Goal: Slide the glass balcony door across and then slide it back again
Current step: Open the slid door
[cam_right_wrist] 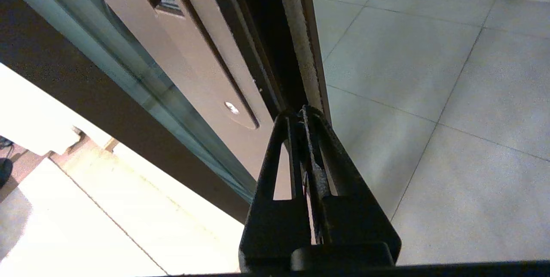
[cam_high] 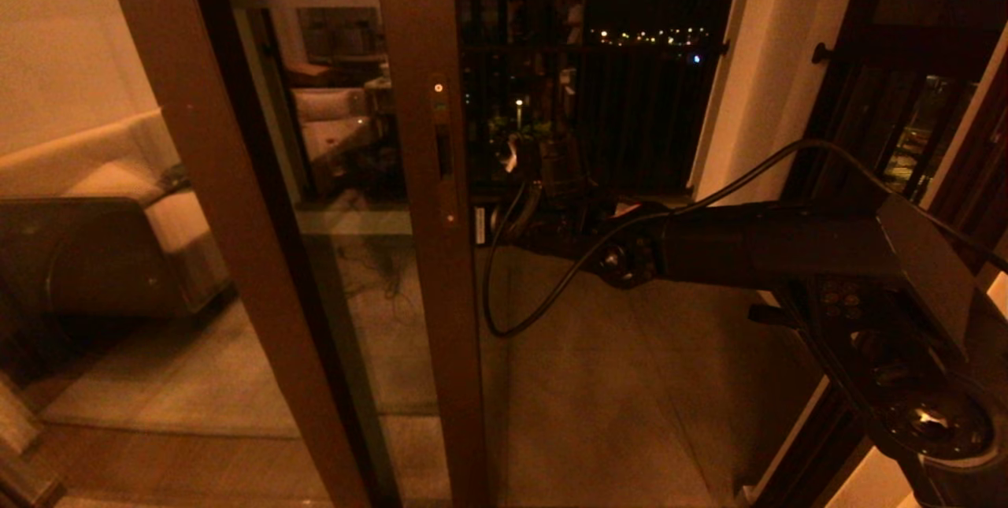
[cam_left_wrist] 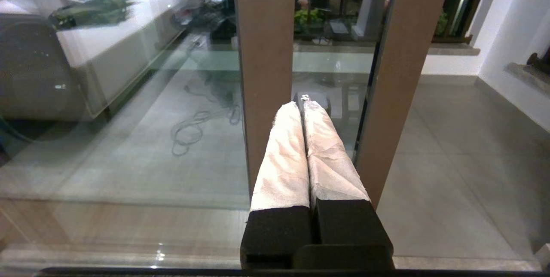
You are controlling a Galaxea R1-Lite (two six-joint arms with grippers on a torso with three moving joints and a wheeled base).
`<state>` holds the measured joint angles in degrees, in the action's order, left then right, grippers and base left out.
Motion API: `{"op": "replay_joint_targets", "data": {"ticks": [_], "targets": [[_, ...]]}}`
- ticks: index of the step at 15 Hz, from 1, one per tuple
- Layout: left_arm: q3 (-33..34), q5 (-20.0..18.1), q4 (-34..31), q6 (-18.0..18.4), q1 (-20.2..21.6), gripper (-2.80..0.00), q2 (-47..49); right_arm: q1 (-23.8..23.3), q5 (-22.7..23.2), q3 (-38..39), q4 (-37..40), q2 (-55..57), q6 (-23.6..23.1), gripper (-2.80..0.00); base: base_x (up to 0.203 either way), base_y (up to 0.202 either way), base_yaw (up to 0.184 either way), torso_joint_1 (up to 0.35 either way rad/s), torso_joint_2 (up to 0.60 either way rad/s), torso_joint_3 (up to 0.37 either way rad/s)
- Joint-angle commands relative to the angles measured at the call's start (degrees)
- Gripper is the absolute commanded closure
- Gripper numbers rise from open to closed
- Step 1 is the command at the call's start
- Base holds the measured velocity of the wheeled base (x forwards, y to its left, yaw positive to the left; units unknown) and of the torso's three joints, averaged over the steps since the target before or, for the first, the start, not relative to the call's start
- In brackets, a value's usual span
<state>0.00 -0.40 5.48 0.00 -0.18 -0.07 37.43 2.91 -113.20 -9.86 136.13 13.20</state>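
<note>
The glass balcony door (cam_high: 425,272) has its brown stile upright in the middle of the head view, and a narrow handle slot (cam_high: 443,153) with small screws sits on it. My right arm reaches in from the right. Its gripper (cam_high: 504,216) is shut and empty, just right of the stile, below the slot. In the right wrist view the right gripper's tips (cam_right_wrist: 300,114) rest at the door's edge (cam_right_wrist: 296,45), beside the slot's lower screw (cam_right_wrist: 232,107). My left gripper (cam_left_wrist: 303,106) is shut with white-wrapped fingers, holding nothing, low before the glass between two brown stiles (cam_left_wrist: 404,75).
Right of the stile the doorway stands open onto a tiled balcony floor (cam_high: 630,382) with a dark railing (cam_high: 630,114) at the back. A white wall (cam_high: 764,98) bounds the opening on the right. A second brown frame (cam_high: 213,216) stands left. A cable (cam_high: 496,303) hangs from the right arm.
</note>
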Motion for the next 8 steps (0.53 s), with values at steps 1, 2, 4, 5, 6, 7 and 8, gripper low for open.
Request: {"op": "replay_joint_targets", "data": {"ticks": [1, 2, 4, 5, 6, 7, 8], "targets": [[2.2, 0.0, 0.1, 0.0, 0.0, 0.00, 0.1, 0.2, 0.1, 0.0, -0.1, 0.3, 0.1, 0.00, 0.000, 0.000, 0.000, 0.000, 0.00, 0.000], [2.2, 0.0, 0.1, 0.0, 0.0, 0.00, 0.1, 0.3, 0.0, 0.0, -0.2, 0.4, 0.1, 0.00, 0.000, 0.000, 0.000, 0.000, 0.00, 0.000], [2.1, 0.0, 0.1, 0.0, 0.0, 0.00, 0.1, 0.3, -1.3, 0.2, -0.8, -0.6, 0.2, 0.00, 0.000, 0.000, 0.000, 0.000, 0.00, 0.000], [2.2, 0.1, 0.1, 0.0, 0.0, 0.00, 0.1, 0.3, -2.6, 1.0, -0.5, -2.3, 0.2, 0.00, 0.000, 0.000, 0.000, 0.000, 0.00, 0.000], [2.2, 0.0, 0.1, 0.0, 0.0, 0.00, 0.1, 0.2, -4.1, 2.9, -0.1, -5.0, 0.2, 0.00, 0.000, 0.000, 0.000, 0.000, 0.00, 0.000], [2.2, 0.0, 0.1, 0.0, 0.0, 0.00, 0.1, 0.0, -4.7, 6.0, 0.1, -8.4, 0.2, 0.00, 0.000, 0.000, 0.000, 0.000, 0.00, 0.000], [2.2, 0.0, 0.1, 0.0, 0.0, 0.00, 0.1, -0.5, -5.0, 10.3, 0.1, -12.1, 0.2, 0.00, 0.000, 0.000, 0.000, 0.000, 0.00, 0.000]]}}
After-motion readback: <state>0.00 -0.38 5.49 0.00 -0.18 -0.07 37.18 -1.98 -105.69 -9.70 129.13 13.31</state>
